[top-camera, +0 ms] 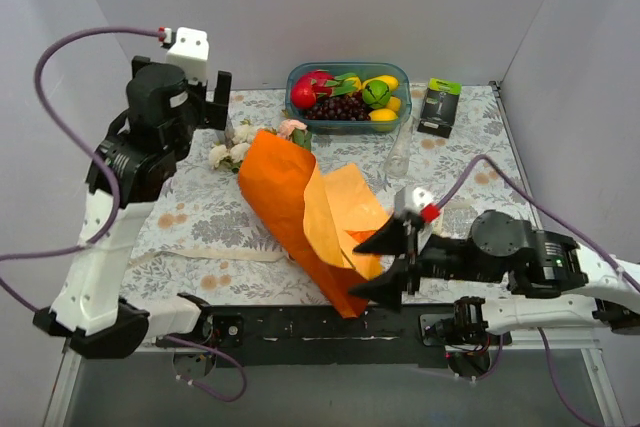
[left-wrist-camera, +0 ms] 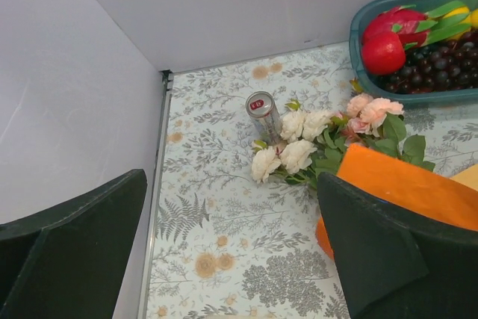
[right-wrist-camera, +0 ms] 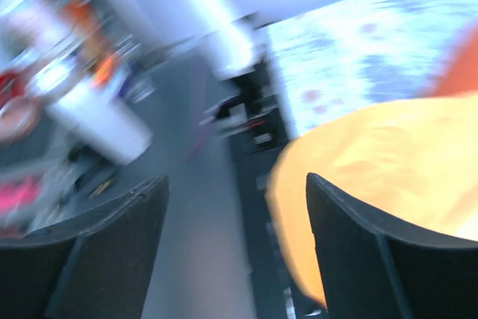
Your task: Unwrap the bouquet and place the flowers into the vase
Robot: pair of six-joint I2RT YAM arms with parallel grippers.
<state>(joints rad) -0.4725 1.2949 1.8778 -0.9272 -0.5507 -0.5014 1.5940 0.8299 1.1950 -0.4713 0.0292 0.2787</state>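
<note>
The bouquet point(top-camera: 290, 197) lies slantwise across the table, its orange wrapping paper partly unfolded, with a paler flap point(top-camera: 345, 212) turned up. The flowers point(top-camera: 230, 154), cream and pink roses, stick out at its far left end and also show in the left wrist view point(left-wrist-camera: 299, 153). The clear vase point(top-camera: 400, 155) stands upright to the right of the bouquet. My left gripper point(left-wrist-camera: 231, 259) is open above the table's far left, near the blooms. My right gripper point(top-camera: 358, 269) is open at the paper's near tip. In the blurred right wrist view the orange paper point(right-wrist-camera: 373, 169) lies beside one finger point(right-wrist-camera: 388, 252).
A blue tub of fruit point(top-camera: 348, 97) stands at the back, with a black-and-green box point(top-camera: 437, 107) to its right. A silver can point(left-wrist-camera: 264, 115) stands just beside the roses. A loose cream ribbon point(top-camera: 210, 255) lies along the near left of the patterned cloth. Grey walls close in the sides.
</note>
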